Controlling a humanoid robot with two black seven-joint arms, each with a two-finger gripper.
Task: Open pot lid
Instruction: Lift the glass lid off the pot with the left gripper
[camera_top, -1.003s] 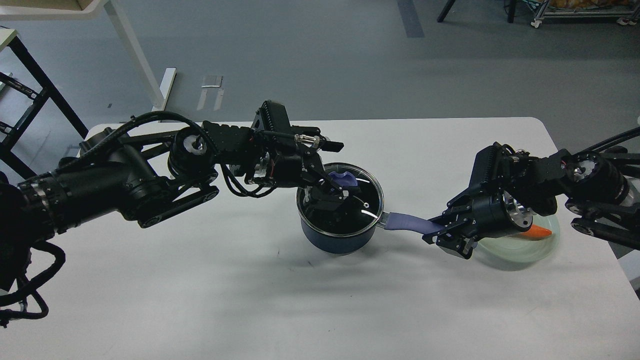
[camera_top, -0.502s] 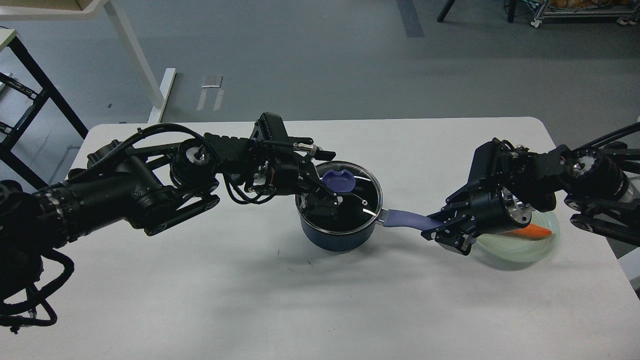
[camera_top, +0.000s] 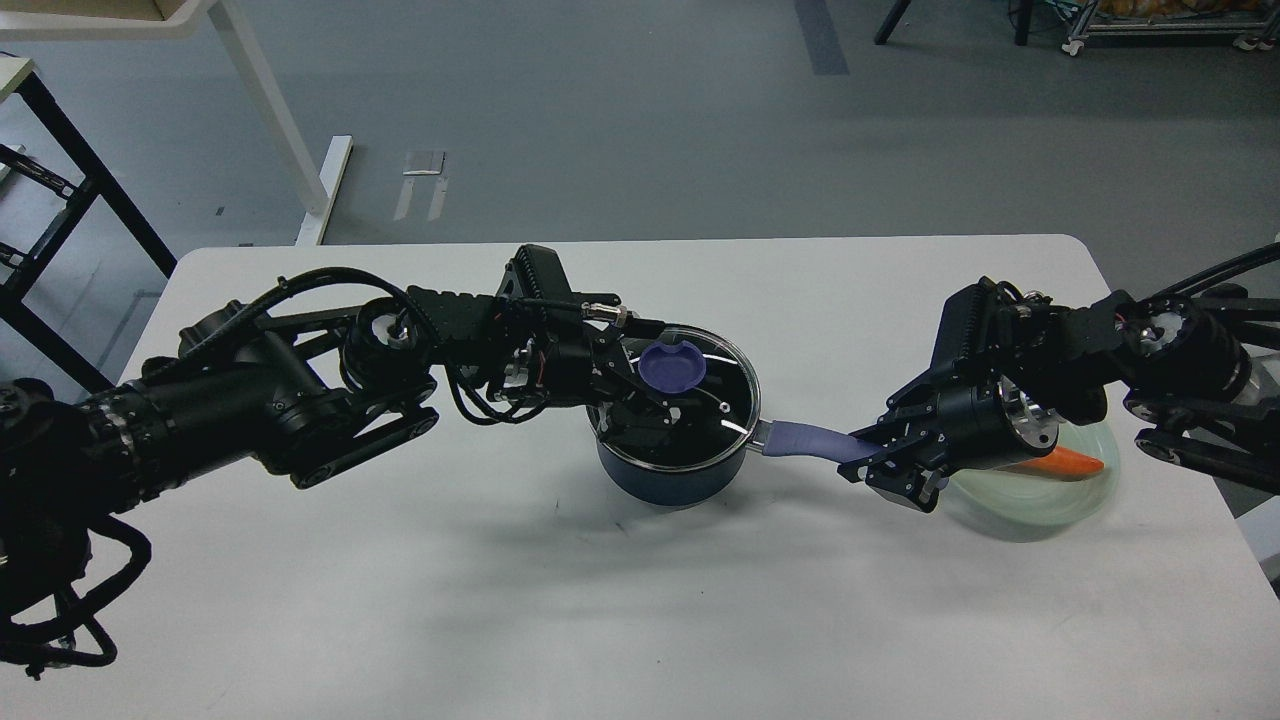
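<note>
On a white table (camera_top: 400, 600), the round glass lid (camera_top: 715, 400) with its purple knob (camera_top: 672, 366) sits on the dark blue saucepan (camera_top: 668, 478); judging by this, the opening is not yet done and the lift remains. The left gripper (camera_top: 650, 400) hovers over the lid just beside the knob, dark against the glass, and it is open, not clenched. The right gripper (camera_top: 880, 465) clasps the pot's purple handle (camera_top: 810, 442), steadying it near a pale green plate (camera_top: 1040, 500) holding 1 orange carrot (camera_top: 1075, 463).
</note>
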